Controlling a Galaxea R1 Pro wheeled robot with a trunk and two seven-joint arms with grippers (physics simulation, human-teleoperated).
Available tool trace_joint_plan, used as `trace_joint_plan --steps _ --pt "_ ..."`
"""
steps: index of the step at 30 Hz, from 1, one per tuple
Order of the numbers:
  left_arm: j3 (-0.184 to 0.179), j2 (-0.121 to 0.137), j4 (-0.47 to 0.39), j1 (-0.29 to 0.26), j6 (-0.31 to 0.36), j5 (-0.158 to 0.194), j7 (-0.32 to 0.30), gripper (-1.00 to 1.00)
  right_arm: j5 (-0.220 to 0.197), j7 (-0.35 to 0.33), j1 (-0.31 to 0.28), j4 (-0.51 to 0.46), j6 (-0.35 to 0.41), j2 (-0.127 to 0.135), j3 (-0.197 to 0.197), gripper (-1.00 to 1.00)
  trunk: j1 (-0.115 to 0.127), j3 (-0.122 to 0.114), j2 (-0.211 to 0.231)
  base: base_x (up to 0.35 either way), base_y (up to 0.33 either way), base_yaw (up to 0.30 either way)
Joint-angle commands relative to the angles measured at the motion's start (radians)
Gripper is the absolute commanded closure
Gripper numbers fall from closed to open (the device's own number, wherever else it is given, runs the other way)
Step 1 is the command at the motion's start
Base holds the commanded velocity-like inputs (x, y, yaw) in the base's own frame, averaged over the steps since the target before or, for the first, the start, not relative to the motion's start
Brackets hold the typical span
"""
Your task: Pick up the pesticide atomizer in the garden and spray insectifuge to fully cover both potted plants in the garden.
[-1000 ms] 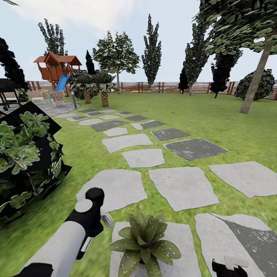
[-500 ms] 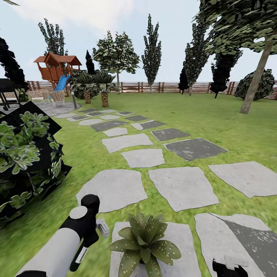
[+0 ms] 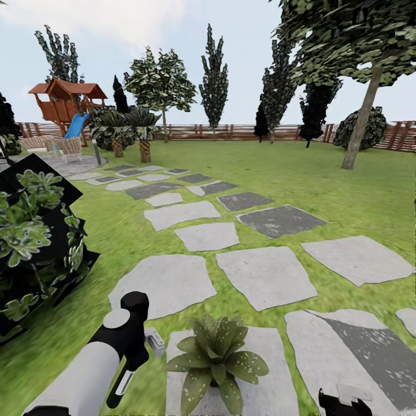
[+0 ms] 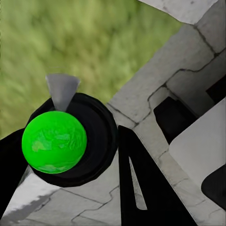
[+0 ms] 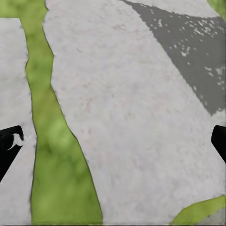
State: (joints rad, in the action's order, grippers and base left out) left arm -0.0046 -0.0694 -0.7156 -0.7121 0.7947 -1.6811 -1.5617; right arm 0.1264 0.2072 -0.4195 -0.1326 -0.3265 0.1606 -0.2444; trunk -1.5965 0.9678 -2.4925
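Note:
One potted plant (image 3: 216,361), a low green rosette, stands on a grey stepping stone (image 3: 271,381) at the near edge of the head view. Just to its left, my left gripper (image 3: 149,342) is shut on the pesticide atomizer (image 3: 155,342), whose whitish end pokes out toward the plant. In the left wrist view the atomizer (image 4: 96,141) appears end-on as a dark round body with a green ball and a grey nozzle, between the left gripper's (image 4: 68,146) black fingers. My right gripper (image 3: 345,403) hangs open over bare stone (image 5: 122,94). The second potted plant is out of view.
A big dark-leaved bush (image 3: 34,242) stands close on the left. Stepping stones (image 3: 266,277) lead across the lawn (image 3: 323,185) toward a playhouse with a slide (image 3: 63,104). A tree trunk (image 3: 361,124) rises at right, before a wooden fence (image 3: 231,132).
The left arm has drawn back slightly toward me with the atomizer. The whole picture has since shifted left, so the camera has turned; plant and right gripper stay put.

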Motion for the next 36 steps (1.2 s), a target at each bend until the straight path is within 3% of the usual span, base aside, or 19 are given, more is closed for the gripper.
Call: trace_joint_plan --steps 1,11,34,36 --pt "-0.001 -0.001 0.000 -0.001 0.011 -0.008 -0.009 1.00 0.010 0.003 -0.001 0.001 -0.003 -0.002 -0.008 -1.00 0.000 0.001 0.000 -0.044 0.292 -0.040" --pt "-0.003 -0.012 -0.002 -0.006 0.014 -0.008 -0.009 1.00 0.009 0.003 -0.001 -0.001 -0.003 -0.005 -0.010 -1.00 0.000 0.005 0.000 0.126 0.279 -0.020" --pt "-0.008 -0.010 -0.011 -0.004 0.012 -0.009 -0.009 1.00 0.007 0.001 -0.001 -0.001 -0.002 -0.004 -0.010 -1.00 0.000 0.032 0.000 0.012 0.007 -0.196" --pt "-0.004 -0.011 -0.016 -0.004 0.012 -0.009 0.028 1.00 0.007 0.001 -0.001 -0.001 -0.002 -0.003 -0.010 -1.00 0.000 0.034 0.000 0.000 0.000 -0.239"
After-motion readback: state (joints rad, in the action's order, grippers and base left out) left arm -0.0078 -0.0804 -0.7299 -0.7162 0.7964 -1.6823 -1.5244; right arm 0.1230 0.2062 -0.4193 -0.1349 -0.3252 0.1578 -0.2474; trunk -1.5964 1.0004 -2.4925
